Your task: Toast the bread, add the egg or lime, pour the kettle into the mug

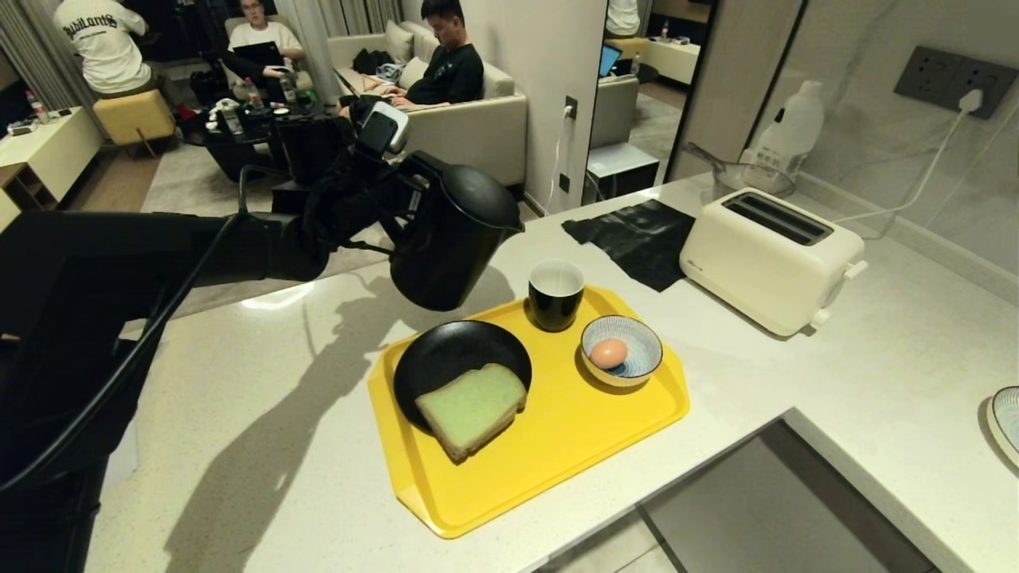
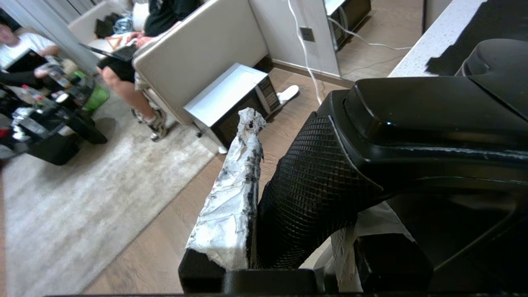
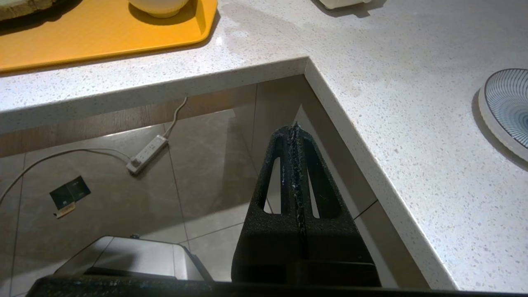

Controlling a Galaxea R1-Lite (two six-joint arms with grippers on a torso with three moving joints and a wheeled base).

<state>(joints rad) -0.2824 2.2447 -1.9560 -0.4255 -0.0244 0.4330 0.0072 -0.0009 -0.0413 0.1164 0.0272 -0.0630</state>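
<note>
Left gripper [image 2: 288,214] has its jaws clamped on the kettle [image 1: 450,239] handle, tipping it spout-first toward the mug [image 1: 556,293] on the tray [image 1: 557,430] mid-bench. Right gripper [image 3: 295,136] hangs off the bench's front edge, jaws closed, empty.

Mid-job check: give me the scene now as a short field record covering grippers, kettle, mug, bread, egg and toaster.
left gripper: shut on the kettle's handle, up beside the tray
kettle: held in the air, tilted, spout toward the mug, no water seen pouring
mug: upright on the far part of the yellow tray
bread: lying on the black plate, overhanging its near rim
egg: in the striped bowl
toaster: on the counter to the right of the tray, slots empty
right gripper: shut, empty, below the counter edge
</note>
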